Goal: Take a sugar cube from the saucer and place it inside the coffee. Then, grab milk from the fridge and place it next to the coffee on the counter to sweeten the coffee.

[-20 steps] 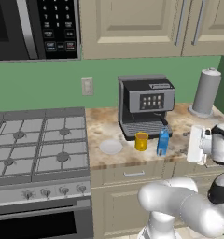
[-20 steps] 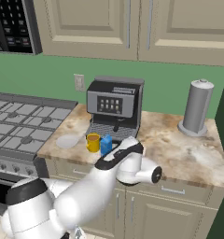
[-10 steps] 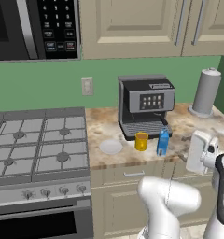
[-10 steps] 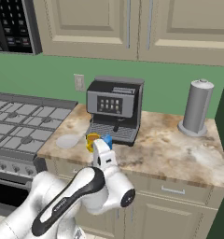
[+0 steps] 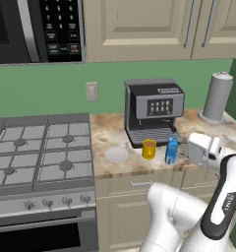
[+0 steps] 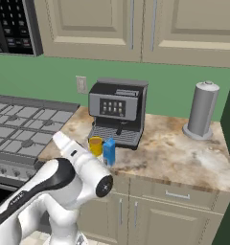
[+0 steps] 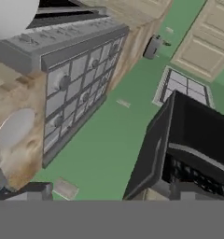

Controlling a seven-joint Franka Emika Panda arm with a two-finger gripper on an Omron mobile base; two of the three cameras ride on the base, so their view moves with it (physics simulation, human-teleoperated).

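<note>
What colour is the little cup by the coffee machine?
Yellow; the coffee shows best in the left base view.

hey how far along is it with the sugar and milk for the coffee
Both steps look done. The saucer is bare, so the sugar cube is likely in the coffee, though I can't see inside. The milk stands right beside the coffee on the counter. Nothing appears held, and nothing obvious is left.

Yellow coffee (image 5: 149,148) upright on counter (image 5: 110,138); blue milk (image 5: 171,149) just beside; white saucer (image 5: 117,155) near.
</note>
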